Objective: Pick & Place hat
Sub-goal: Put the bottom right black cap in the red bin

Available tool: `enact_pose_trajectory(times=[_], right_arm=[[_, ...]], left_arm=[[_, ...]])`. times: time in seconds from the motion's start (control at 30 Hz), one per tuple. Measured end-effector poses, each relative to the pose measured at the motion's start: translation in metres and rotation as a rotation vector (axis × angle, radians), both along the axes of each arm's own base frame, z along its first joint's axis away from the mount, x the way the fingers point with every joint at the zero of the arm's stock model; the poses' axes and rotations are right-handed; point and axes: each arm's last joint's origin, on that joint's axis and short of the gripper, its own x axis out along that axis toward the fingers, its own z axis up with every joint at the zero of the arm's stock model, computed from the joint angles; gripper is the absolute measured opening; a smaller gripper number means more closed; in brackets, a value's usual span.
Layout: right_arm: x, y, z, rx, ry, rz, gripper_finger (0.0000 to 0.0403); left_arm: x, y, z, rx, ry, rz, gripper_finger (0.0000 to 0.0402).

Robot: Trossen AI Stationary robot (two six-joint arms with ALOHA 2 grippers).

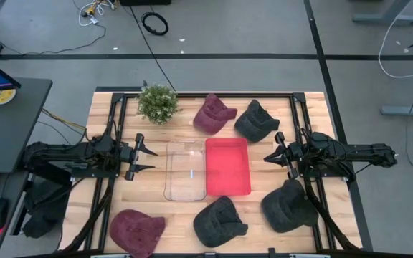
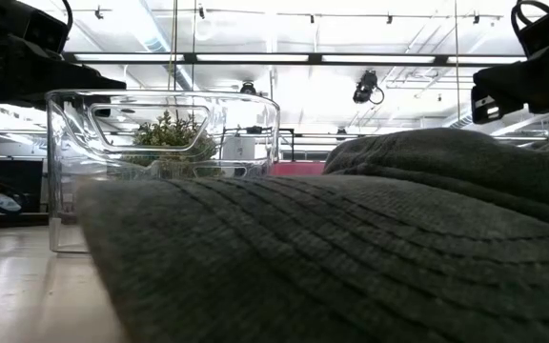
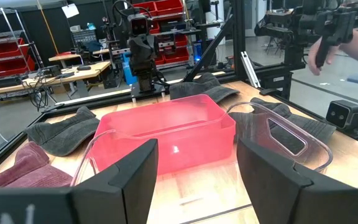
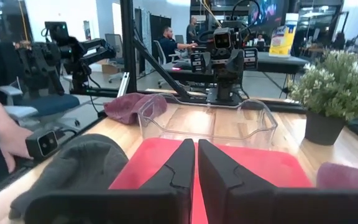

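Several caps lie crown up on the wooden table. At the far edge are a maroon cap [image 1: 214,113] and a dark grey cap [image 1: 255,120]. Near the front edge are a maroon cap [image 1: 136,231] and two dark grey caps [image 1: 221,221] [image 1: 289,206]. One grey cap [image 2: 351,248] fills the low view. My left gripper [image 1: 148,159] [image 3: 197,168] hovers open, left of the clear bin [image 1: 185,170]. My right gripper [image 1: 267,158] [image 4: 196,162] is shut, right of the red bin [image 1: 227,166], and holds nothing.
The clear bin [image 3: 278,134] and the red bin [image 3: 173,134] stand side by side at the table's middle. A potted plant [image 1: 158,104] stands at the far left. A person's hand [image 4: 2,140] rests by the small camera [image 4: 41,143] at the near edge.
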Motion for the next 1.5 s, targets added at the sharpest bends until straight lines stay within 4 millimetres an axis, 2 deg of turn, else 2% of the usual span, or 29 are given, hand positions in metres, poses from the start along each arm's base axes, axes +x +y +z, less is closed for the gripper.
enact_pose_trajectory(times=[0.13,0.23,0.33,0.5,0.77,1.0,1.2,1.5], right_arm=[[0.0,0.0,0.002,-0.013,-0.028,0.0,0.0027],[-0.001,0.0,0.011,-0.039,-0.124,-0.002,0.0027],[-0.004,0.0,0.026,-0.081,-0.287,-0.01,0.0027],[-0.018,0.001,0.056,-0.215,-0.669,-0.061,0.0027],[-0.043,0.002,0.08,-0.147,-1.011,-0.058,0.0027],[-0.063,0.003,0.09,-0.084,-1.234,-0.024,0.0027],[-0.072,0.003,0.093,-0.023,-1.312,0.023,0.0027],[-0.087,0.003,0.095,-0.022,-1.466,0.033,0.0027]], left_arm=[[0.0,0.0,0.0,0.0,0.0,0.0,0.0222],[0.0,0.0,0.0,0.0,0.0,0.0,0.0222],[0.0,0.0,0.0,0.0,0.0,0.0,0.0222],[0.0,0.0,0.0,0.0,0.0,0.0,0.0222],[0.0,0.0,0.0,0.0,0.0,0.0,0.0222],[0.0,0.0,0.0,0.0,0.0,0.0,0.0223],[0.0,0.0,0.0,0.0,0.0,0.0,0.0222],[0.0,0.0,0.0,0.0,0.0,0.0,0.0222]])
